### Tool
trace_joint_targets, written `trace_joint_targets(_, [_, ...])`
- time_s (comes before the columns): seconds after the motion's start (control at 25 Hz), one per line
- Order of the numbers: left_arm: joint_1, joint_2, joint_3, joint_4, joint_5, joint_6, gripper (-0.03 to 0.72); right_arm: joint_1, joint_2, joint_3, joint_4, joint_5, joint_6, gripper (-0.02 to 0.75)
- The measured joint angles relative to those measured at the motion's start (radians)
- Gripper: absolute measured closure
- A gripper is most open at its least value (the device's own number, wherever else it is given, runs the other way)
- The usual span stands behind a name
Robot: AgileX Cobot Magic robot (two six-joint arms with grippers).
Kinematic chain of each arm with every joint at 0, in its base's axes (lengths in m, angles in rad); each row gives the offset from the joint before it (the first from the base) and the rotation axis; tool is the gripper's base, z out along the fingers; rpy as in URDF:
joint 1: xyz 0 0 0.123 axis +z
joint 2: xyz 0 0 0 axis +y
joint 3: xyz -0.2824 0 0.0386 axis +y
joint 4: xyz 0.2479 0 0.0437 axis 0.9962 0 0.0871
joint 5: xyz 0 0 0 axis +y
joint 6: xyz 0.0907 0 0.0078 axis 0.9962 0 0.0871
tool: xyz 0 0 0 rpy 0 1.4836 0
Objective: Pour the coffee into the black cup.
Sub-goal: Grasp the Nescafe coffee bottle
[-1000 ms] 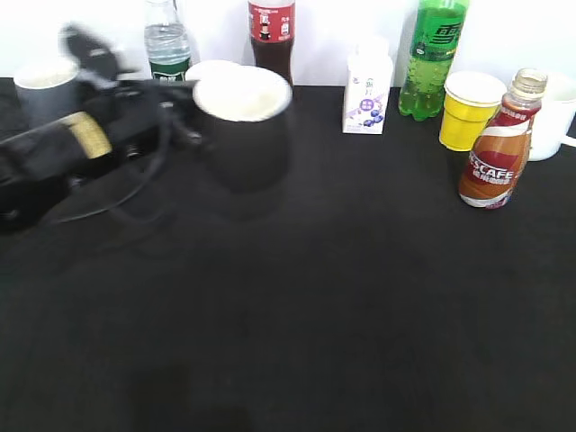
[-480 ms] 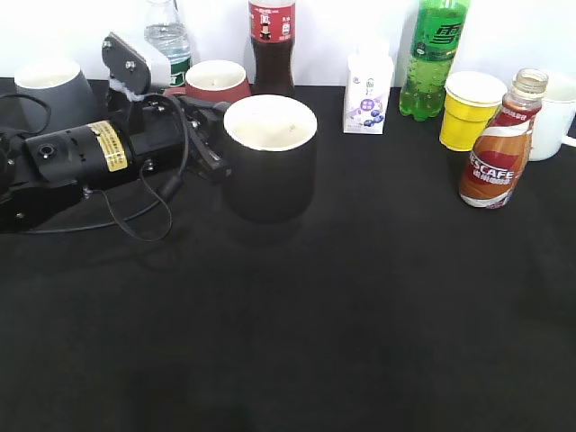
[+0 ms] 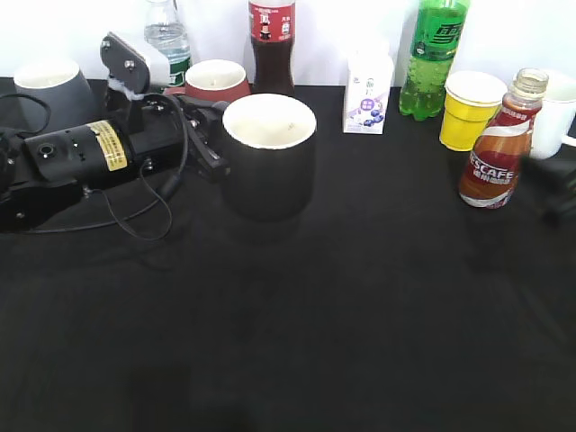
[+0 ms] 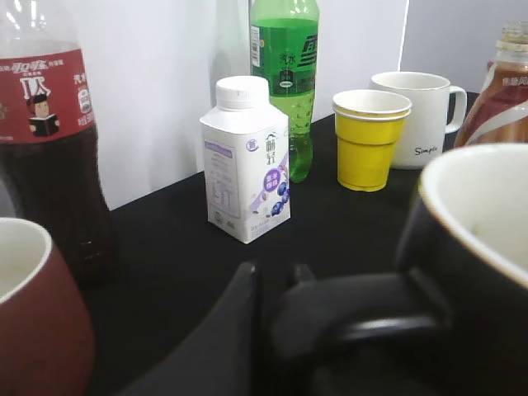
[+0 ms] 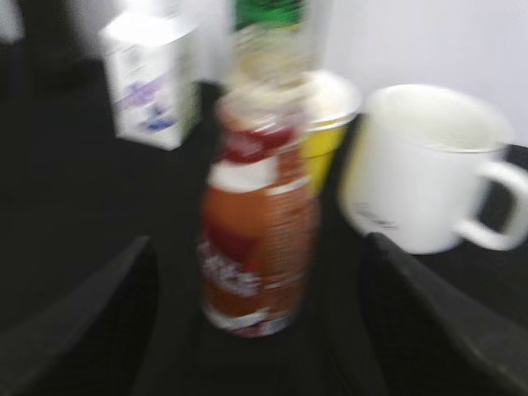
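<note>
The black cup (image 3: 270,171), white inside, is held above the black table left of centre. My left gripper (image 3: 211,144) is shut on its loop handle; the left wrist view shows the fingers (image 4: 276,285) at the handle and the cup (image 4: 487,247) at the right. The coffee (image 3: 493,153), a small curvy Nescafe bottle without a cap, stands upright at the right; its edge also shows in the left wrist view (image 4: 499,91). My right gripper (image 3: 558,189) is open at the right edge. In the right wrist view its fingers (image 5: 264,346) are spread wide, with the coffee (image 5: 260,239) just ahead between them, untouched.
Along the back stand a grey mug (image 3: 49,90), a water bottle (image 3: 166,36), a brick-red mug (image 3: 216,81), a dark cola bottle (image 3: 272,45), a milk carton (image 3: 367,90), a green bottle (image 3: 432,63), a yellow paper cup (image 3: 470,112) and a white mug (image 3: 551,121).
My left arm moved right with the black cup a second ago and has since stayed still. My right gripper has come into view at the right edge beside the coffee.
</note>
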Motion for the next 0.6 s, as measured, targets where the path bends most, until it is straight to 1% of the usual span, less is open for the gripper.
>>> trace_joint_targets(0.12, [0.0, 0.0, 0.0, 0.0, 0.0, 0.0, 0.628, 0.0, 0.087, 0.0, -0.019, -0.023, 0.008, 0.148])
trace_joint_targets(0.2, [0.0, 0.0, 0.0, -0.001, 0.0, 0.0, 0.628, 0.0, 0.113, 0.001, -0.008, -0.077, 0.009, 0.148])
trace_joint_targets(0.32, [0.0, 0.0, 0.0, -0.001, 0.0, 0.0, 0.628, 0.0, 0.187, 0.004, 0.107, -0.135, 0.012, 0.148])
trace_joint_targets(0.36, [0.0, 0.0, 0.0, -0.002, 0.0, 0.0, 0.628, 0.0, 0.221, 0.004, 0.141, -0.188, 0.013, 0.148])
trace_joint_targets(0.44, [0.0, 0.0, 0.0, -0.003, 0.0, 0.0, 0.628, 0.0, 0.294, 0.004, 0.154, -0.302, 0.013, 0.148])
trace_joint_targets(0.56, [0.0, 0.0, 0.0, -0.003, 0.0, -0.002, 0.628, 0.0, 0.366, 0.004, 0.157, -0.326, 0.013, 0.14])
trace_joint_targets(0.6, [0.0, 0.0, 0.0, -0.006, 0.0, -0.003, 0.628, 0.0, 0.37, 0.003, 0.156, -0.326, 0.013, 0.102])
